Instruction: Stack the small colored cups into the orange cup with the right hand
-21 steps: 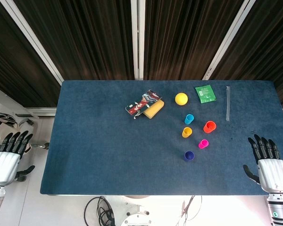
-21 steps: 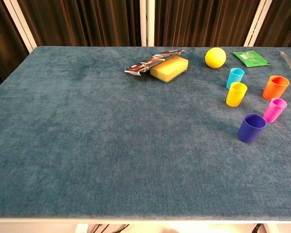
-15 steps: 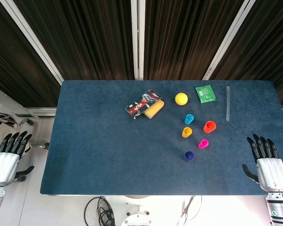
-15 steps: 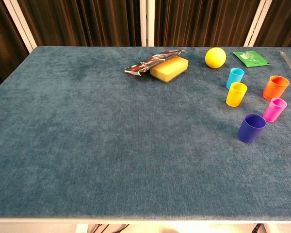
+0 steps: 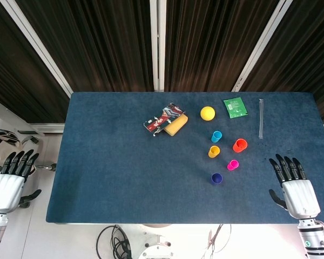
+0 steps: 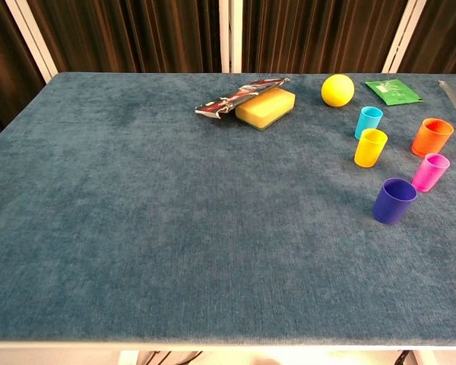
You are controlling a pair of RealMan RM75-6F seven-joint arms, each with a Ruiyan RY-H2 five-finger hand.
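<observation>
nothing stacked yet; looks like the approach step. right hand (image 5: 298,189) empty, fingers apart, over the table's (image 5: 108,178) near right edge, well apart from the cups. left hand (image 5: 8,181) empty too, fingers straight, off the table's left side. orange cup (image 5: 240,145) upright at right of the cluster; pink cup (image 5: 233,165) near it, yellow cup (image 5: 214,151), light blue cup (image 5: 216,136) and dark blue cup (image 5: 216,178) around. next, i'd judge: reach in and grip a small cup, likely the pink. green packet (image 5: 235,107) and dark wrapper (image 5: 163,119) carry print, too small to read.
</observation>
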